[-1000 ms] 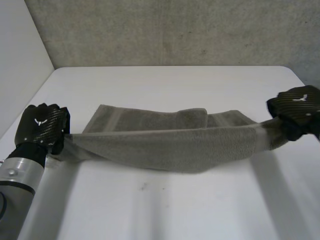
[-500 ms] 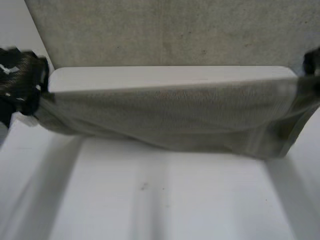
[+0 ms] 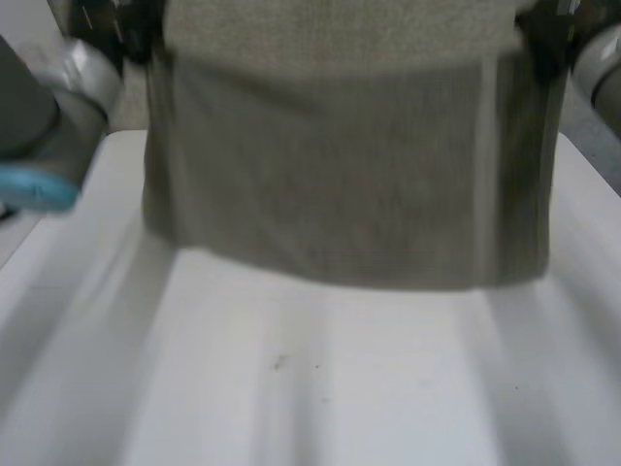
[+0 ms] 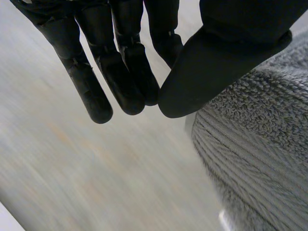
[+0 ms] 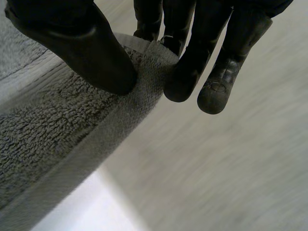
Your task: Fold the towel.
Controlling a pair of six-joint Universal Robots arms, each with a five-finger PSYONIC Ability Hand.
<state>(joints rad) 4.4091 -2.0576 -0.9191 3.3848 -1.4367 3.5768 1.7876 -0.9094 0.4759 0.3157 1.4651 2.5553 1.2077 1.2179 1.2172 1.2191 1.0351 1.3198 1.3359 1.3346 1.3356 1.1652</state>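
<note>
The grey towel (image 3: 340, 175) is held hanging above the white table (image 3: 320, 388), 1 upper corner pinched by the left hand (image 4: 120, 72), the other by the right hand (image 5: 72, 48). No fold is judged made yet; all folding is left.

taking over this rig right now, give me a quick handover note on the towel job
Left robot hand: thumb and fingers pinched on one upper corner of the towel.
Right robot hand: thumb and fingers pinched on the other upper corner.
Towel: hangs spread flat between both hands over the white table. I cannot tell whether its lower edge touches the table.
Done: towel gripped and spread.
Left: probably lower it onto the table, fold one half over the other, then release.
</note>
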